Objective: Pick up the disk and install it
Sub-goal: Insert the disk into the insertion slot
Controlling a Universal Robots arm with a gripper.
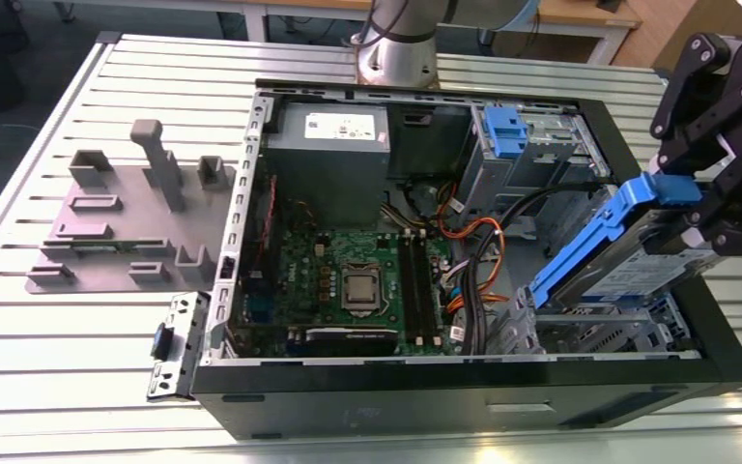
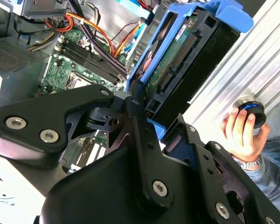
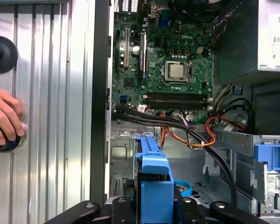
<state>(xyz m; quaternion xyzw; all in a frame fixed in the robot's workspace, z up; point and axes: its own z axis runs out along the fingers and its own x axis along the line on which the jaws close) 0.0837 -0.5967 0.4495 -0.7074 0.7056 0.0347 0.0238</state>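
The disk [image 1: 655, 266] is a silver drive with a white-and-blue label, clipped in a blue bracket. It hangs tilted, one end low, over the drive cage [image 1: 603, 333] at the front corner of the open computer case [image 1: 474, 387], on the exterior view's right. My black gripper [image 1: 703, 215] is shut on its upper end. In the second wrist view the disk [image 2: 186, 56] shows its circuit-board underside and connector beyond the gripper [image 2: 147, 116]. The first wrist view has its blue bracket [image 3: 154, 177] end-on above the gripper [image 3: 154, 207].
Orange and black cables [image 1: 481, 251] run beside the cage, next to the motherboard [image 1: 358, 280]. A second blue bracket [image 1: 506, 130] sits in the far bay. A grey stand with posts [image 1: 127, 222] is on the slatted table. A person's hand [image 2: 240, 130] rests on a black knob [image 2: 252, 112].
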